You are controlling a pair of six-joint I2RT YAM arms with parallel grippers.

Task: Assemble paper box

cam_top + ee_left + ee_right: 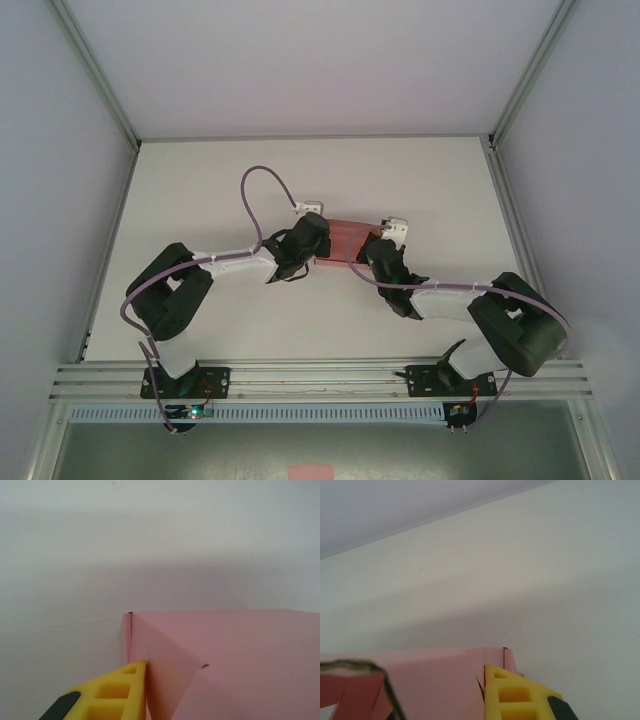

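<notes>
The pink paper box (pixel 345 240) lies in the middle of the white table, between my two grippers. My left gripper (pixel 318 246) is at its left end. In the left wrist view one yellow finger (pixel 120 690) lies flat against a folded side flap of the paper box (pixel 240 655); the card hides the other finger. My right gripper (pixel 376 246) is at the right end. There, a yellow finger (pixel 512 695) presses the outer side of the paper box (pixel 430 680) near its corner, and its partner is behind the card.
White table (pixel 300 180) spreads free behind and to both sides of the box. Aluminium rails (pixel 320 375) run along the near edge by the arm bases. A purple cable (pixel 255 180) loops above the left arm. A small pink rectangle (pixel 310 471) sits at the bottom edge.
</notes>
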